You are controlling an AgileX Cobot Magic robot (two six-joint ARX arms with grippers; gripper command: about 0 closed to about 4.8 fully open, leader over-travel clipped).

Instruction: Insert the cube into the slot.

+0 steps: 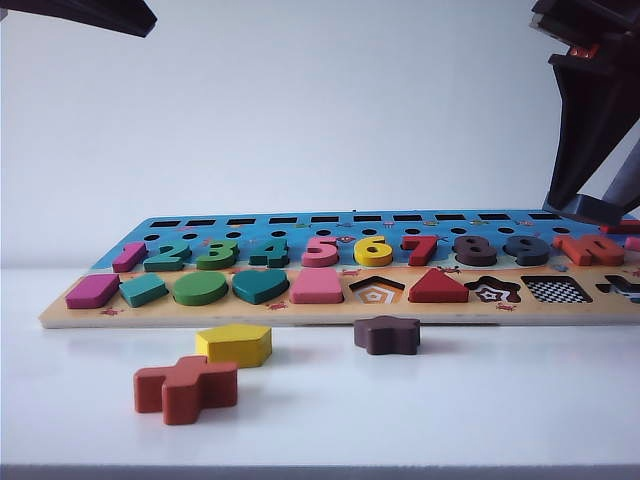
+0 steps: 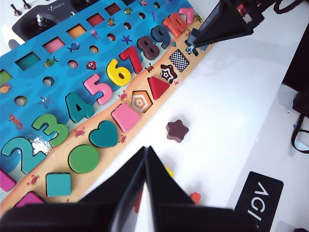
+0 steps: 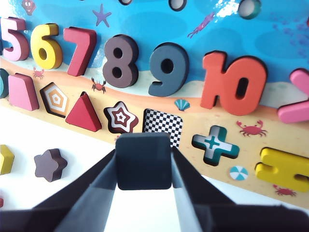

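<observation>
My right gripper [image 3: 144,155] is shut on the cube [image 3: 144,161], a dark navy square block with rounded corners, held flat between both fingers. The slot [image 3: 164,126], a checkerboard square cut-out in the board's sandy front strip, lies just beyond the cube and is partly covered by it. In the exterior view the right gripper [image 1: 583,195] hangs above the board's right end, a little to the right of the slot [image 1: 557,289]. My left gripper [image 2: 146,151] is shut with nothing in it, above the white table in front of the board.
The puzzle board [image 1: 300,312] holds number and shape pieces. Beside the slot are a star cut-out [image 3: 120,117] and a cross cut-out [image 3: 215,144]. On the table before the board lie a brown star piece [image 1: 387,334], a yellow pentagon [image 1: 235,344] and an orange-red cross [image 1: 187,388].
</observation>
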